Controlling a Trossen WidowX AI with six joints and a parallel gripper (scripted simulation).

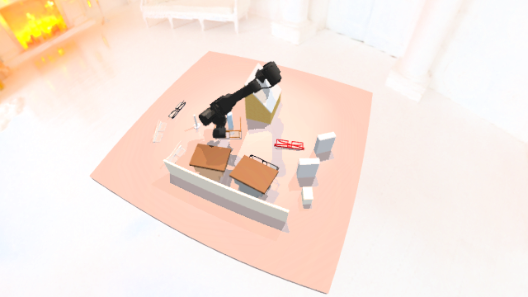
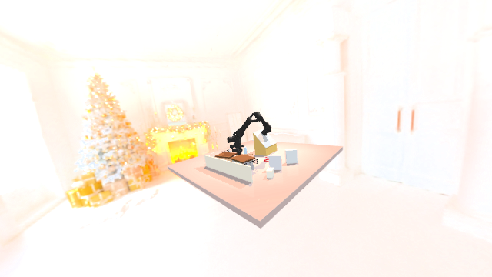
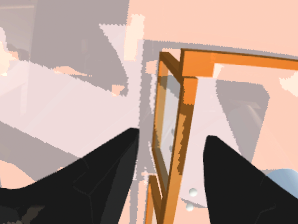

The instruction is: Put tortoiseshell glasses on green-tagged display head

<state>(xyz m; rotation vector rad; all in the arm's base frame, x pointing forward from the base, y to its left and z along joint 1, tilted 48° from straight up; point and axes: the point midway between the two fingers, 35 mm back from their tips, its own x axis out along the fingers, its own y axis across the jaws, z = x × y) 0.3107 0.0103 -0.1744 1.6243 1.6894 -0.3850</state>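
Observation:
The tortoiseshell glasses (image 1: 236, 134) (image 3: 189, 105) stand on the pink mat behind the two display heads, their orange-brown frame upright in the wrist view. My gripper (image 1: 220, 133) (image 3: 172, 140) is low over them, partly open, with one dark finger on each side of the front frame and a gap left on both sides. The two display heads show as brown-topped blocks, the left head (image 1: 210, 157) and the right head (image 1: 254, 173). The right head wears a black pair (image 1: 261, 161). I cannot see a green tag.
A long white wall (image 1: 227, 194) runs in front of the heads. A yellow box (image 1: 263, 108) stands by the arm's base. Red glasses (image 1: 289, 144), black glasses (image 1: 177, 109) and clear pairs (image 1: 159, 131) lie on the mat. White blocks (image 1: 324, 142) (image 1: 308, 167) stand at the right.

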